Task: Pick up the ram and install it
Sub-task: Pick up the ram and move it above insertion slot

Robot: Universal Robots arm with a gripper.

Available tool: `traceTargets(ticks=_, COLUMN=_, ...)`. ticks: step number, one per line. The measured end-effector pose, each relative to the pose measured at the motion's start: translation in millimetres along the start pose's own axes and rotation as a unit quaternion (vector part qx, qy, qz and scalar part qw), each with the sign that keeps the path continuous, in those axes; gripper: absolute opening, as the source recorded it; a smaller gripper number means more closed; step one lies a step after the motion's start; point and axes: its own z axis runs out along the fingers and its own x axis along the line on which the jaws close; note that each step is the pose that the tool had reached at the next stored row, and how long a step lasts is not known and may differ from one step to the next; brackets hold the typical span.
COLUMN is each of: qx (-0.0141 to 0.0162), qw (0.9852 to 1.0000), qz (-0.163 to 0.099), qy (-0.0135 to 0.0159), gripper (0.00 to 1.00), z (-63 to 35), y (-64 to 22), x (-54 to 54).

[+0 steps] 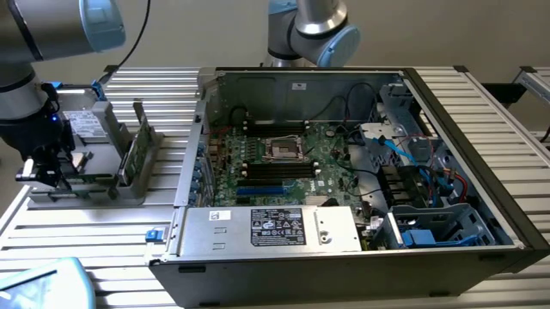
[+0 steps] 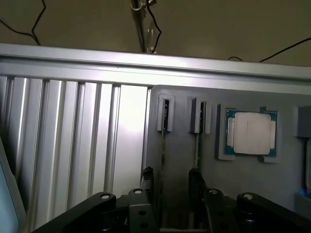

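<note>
**Ribbed aluminium counter [image 1: 86,232], jaws open over the ram [image 2: 163,150]**

On the counter stand one open black computer case [image 1: 344,277] and, at the exterior view's left, one grey plastic rack [image 1: 129,180]. The grey-and-blue arm [image 1: 35,38] hangs straight down above this rack. Its jaws are spread wide and grip nothing. The two black fingers [image 2: 147,177] stand on both sides of the ram, a thin stick on edge in its slot. One second stick [image 2: 198,150] stands beside it, and near them lies one square metal processor [image 2: 251,132].
</note>
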Motion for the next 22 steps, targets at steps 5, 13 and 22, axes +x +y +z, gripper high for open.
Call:
traceTargets(ticks=5, qx=-0.0003, qw=1.0, qz=-0.004, qy=0.0006, gripper=0.43, z=8.6, y=-0.3, x=2.4)
traceTargets(ticks=13, qx=-0.0007, qw=1.0, qz=-0.007, qy=0.001, gripper=0.43, z=20.2, y=-1.4, x=7.0)
traceTargets(ticks=22, qx=-0.0009, qw=1.0, qz=-0.006, qy=0.0027, gripper=0.43, z=29.4, y=-2.5, x=7.1)
